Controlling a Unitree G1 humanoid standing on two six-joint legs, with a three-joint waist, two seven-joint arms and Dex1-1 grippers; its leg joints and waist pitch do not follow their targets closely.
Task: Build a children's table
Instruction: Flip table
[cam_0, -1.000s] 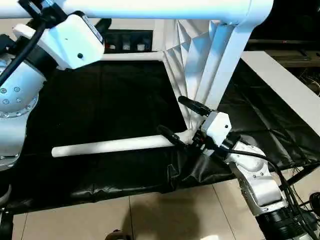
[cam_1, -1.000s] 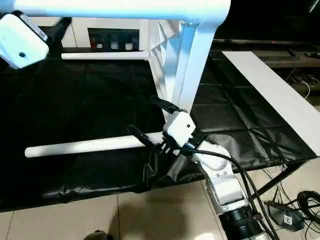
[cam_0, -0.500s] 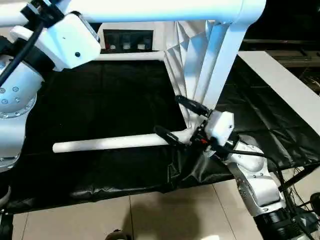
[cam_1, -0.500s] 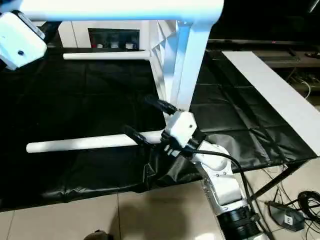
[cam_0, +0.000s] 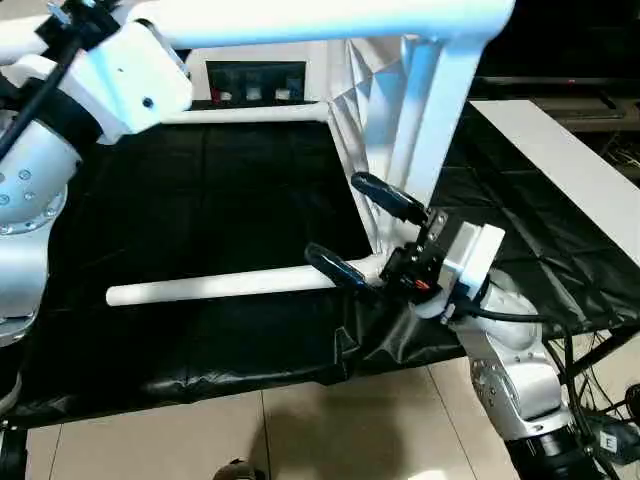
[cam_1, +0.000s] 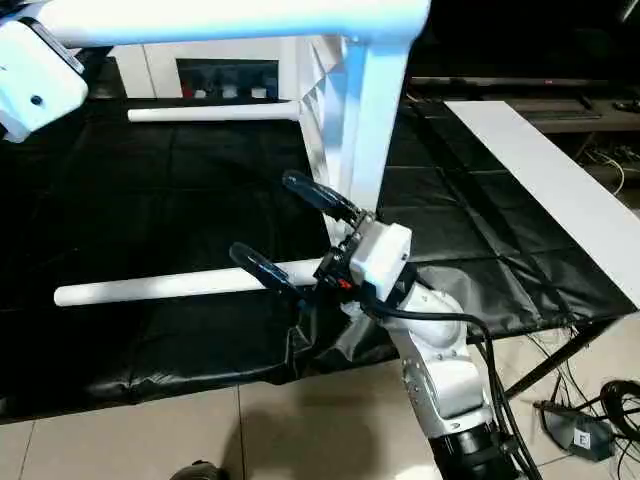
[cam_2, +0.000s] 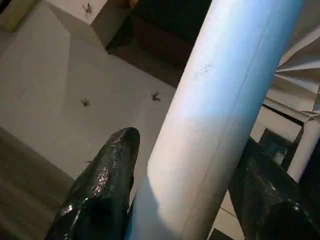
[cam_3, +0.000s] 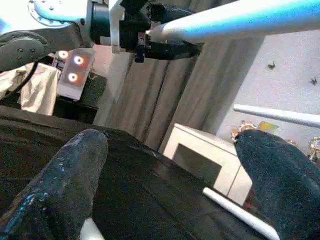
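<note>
Setting: we look down on a bench (cam_0: 230, 200) draped in a black sheet, pale floor tiles (cam_0: 330, 420) along its near edge at 6 o'clock, and a white cabinet (cam_0: 255, 80) with dark compartments beyond the far edge at 12 o'clock.

Tabletop: we see the white ribbed tabletop (cam_0: 370, 110) standing on edge near the middle of the bench, its ribs facing us, at about 1 o'clock from the picture's centre.

Upper leg: one white leg (cam_0: 330, 18) runs level across the very top of our head view, joined to a corner of the tabletop at 1 o'clock.

Left pincer: our left pincer (cam_2: 185, 190) holds that upper leg, one black finger on each side of the round white tube in the left wrist view; its white housing (cam_0: 130, 75) sits at 10 o'clock in the head view.

Lower leg: a second leg (cam_0: 235, 285) lies level just above the black sheet, pointing from the tabletop's base toward 9 o'clock.

Far leg: a third leg (cam_0: 250, 113) lies along the far side of the bench at 12 o'clock.

Right pincer: our right pincer (cam_0: 362, 228) stands wide at 4 o'clock, one finger above the lower leg's inner end and one at it; we cannot tell whether either touches.

White board: a long white board (cam_0: 560, 160) lies at 3 o'clock beside the bench.
</note>
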